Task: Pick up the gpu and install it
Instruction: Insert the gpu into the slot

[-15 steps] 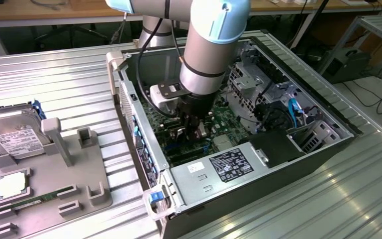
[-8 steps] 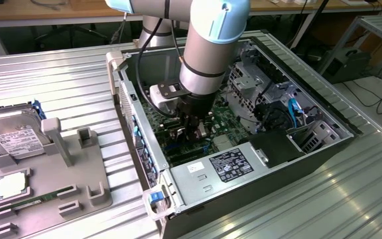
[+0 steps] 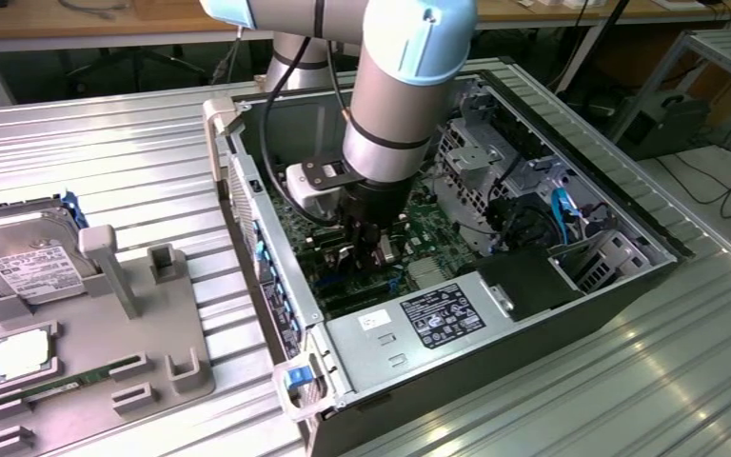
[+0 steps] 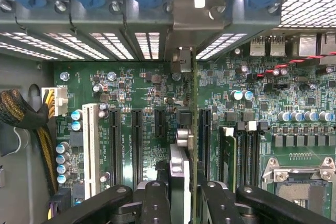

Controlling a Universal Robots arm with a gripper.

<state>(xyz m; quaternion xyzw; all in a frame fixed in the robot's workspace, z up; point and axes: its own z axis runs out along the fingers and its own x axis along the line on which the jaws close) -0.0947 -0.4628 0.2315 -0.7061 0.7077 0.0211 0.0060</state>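
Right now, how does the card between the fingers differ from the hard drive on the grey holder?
The thin dark-green GPU card stands on edge inside the open computer case, held by the fingers. The boxy silver hard drive leans untouched in the grey holder outside it.

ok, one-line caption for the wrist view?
Pincer holding the gpu edge-on above the motherboard slots, bracket at the rear slot openings.

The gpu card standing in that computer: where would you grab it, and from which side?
Grip the gpu by its free long edge, coming straight down into the open case. It stands on edge above the motherboard slots, bracket toward the case's rear wall, so its top long edge is reachable. The gripper pinches it that way.
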